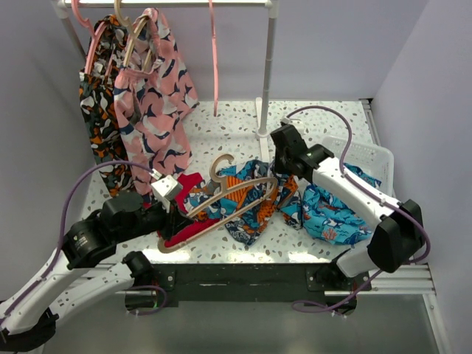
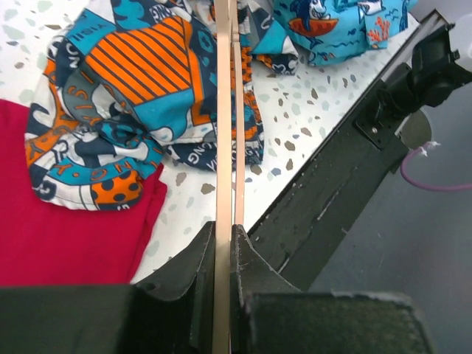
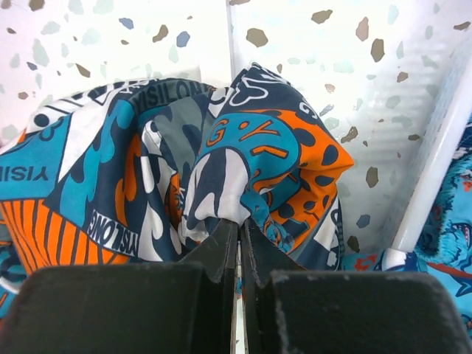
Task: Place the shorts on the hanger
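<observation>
Looking from the top external camera, the shorts (image 1: 254,203) lay crumpled on the speckled table (image 1: 236,125) between the two arms. The hanger (image 1: 230,193) lay slantwise across them, its hook toward the rack. The left gripper (image 1: 175,215) met the hanger's lower end, just above a red cloth (image 1: 184,230). The right gripper (image 1: 280,175) held up the far right edge of the shorts. Turquoise shorts (image 1: 335,212) lay partly in a white basket (image 1: 369,158), and pink shorts (image 1: 158,96) hung from the rail.

In the left wrist view, the left gripper (image 2: 225,240) was clamped narrow on the hanger (image 2: 225,133), whose thin bar ran straight away over the shorts (image 2: 125,103). The red cloth (image 2: 59,228) lay partly under the shorts' near edge.

In the right wrist view, the right gripper (image 3: 237,232) was pinched tight on a bunched fold of the shorts (image 3: 243,158), the fabric gathered and drawn up between the fingers. The basket (image 3: 442,140) wall stood to the right.
</observation>
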{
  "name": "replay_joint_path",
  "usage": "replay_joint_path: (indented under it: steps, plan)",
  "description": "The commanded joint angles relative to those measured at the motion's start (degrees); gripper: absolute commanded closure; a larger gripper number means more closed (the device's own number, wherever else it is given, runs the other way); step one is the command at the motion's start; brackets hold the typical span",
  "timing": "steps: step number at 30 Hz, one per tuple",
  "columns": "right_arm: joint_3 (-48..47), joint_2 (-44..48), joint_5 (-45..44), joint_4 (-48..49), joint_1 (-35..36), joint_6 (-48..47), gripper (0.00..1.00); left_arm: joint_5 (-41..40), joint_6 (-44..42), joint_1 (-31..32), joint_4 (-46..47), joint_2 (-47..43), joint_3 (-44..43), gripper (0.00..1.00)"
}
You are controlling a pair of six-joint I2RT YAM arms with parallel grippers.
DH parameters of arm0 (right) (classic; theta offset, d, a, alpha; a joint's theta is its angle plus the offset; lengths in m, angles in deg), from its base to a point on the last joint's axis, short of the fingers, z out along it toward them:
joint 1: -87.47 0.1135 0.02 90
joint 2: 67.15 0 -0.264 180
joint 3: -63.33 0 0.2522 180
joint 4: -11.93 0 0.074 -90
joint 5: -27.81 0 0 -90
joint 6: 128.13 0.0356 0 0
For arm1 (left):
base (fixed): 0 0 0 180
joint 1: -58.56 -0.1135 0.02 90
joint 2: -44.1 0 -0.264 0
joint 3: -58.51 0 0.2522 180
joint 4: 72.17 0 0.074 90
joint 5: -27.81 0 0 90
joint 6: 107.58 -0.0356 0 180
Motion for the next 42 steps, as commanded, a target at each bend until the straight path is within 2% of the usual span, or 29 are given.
replay_joint_path:
  steps: [1, 4, 7, 10, 22, 36, 37, 42]
  plan:
    - [-4.2, -1.1, -0.9, 1.1, -0.2, 1.4, 1.00, 4.6, 0.1, 0.3, 0.0, 0.2, -1.9, 1.00]
    - [-5.4, -1.9, -1.7, 0.5, -0.2, 1.8, 1.00, 6.5, -0.3, 0.3, 0.2, 0.5, -2.1, 1.00]
    - [-6.1, -2.1, -1.2, -0.1, -0.2, 1.9, 1.00, 4.2, -0.7, 0.3, -0.2, 1.0, -2.5, 1.00]
    - [-5.7, -1.7, -0.7, 0.3, -0.2, 2.5, 1.00, 5.5, -0.4, 0.3, 1.8, 1.5, -2.0, 1.00]
    - [-1.9, 1.5, 0.4, 1.4, -0.1, 2.8, 1.00, -1.9, 0.9, 0.4, 9.3, 2.2, -0.9, 1.00]
    - [-1.4, 1.7, -0.6, 1.2, -0.2, 3.4, 1.00, -10.9, 0.5, 0.4, 6.0, 4.4, -1.9, 1.00]
    - [-1.4, 1.7, -0.7, 1.2, -0.2, 3.7, 0.98, -11.5, 0.4, 0.4, 5.7, 4.5, -1.7, 1.00]
    - [-1.4, 2.2, -0.2, 2.1, -0.4, 3.9, 0.71, -12.3, 0.1, 0.3, 5.9, 5.5, -1.6, 1.00]
